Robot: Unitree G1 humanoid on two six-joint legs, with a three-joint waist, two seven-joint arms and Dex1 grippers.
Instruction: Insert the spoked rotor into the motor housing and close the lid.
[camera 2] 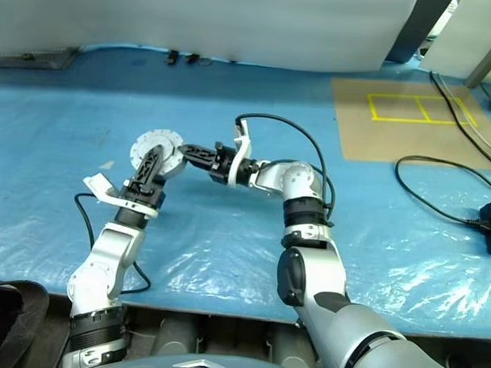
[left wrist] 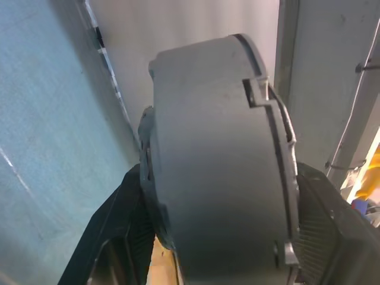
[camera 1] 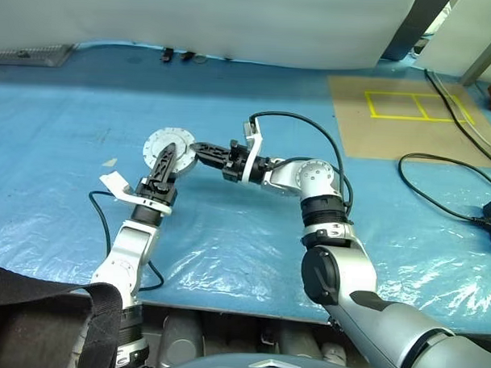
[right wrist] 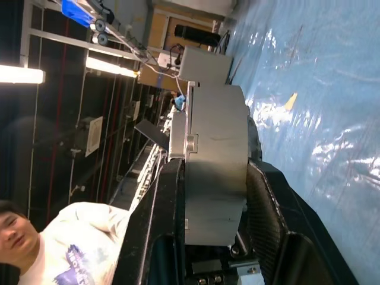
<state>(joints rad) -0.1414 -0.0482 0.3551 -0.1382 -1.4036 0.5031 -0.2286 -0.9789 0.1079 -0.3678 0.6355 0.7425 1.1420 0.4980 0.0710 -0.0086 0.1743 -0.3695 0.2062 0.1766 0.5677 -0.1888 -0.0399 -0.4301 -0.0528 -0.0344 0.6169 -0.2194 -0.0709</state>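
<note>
Left eye view: only the left gripper is clamping the motor housing (camera 1: pixel 168 148) in mid-air, left gripper (camera 1: pixel 167 159) reaching in from 6 o'clock, right gripper (camera 1: pixel 200 149) from 3 o'clock. Housing is looking heavy, rigid, slick metal; grip the flat faces, not the rim.

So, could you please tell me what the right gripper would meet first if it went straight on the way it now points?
Nothing new: the right gripper is already at the motor housing, letting go of it while the left gripper holds it. Beyond the housing, probably only blue sheet, though depth is unclear.
</note>
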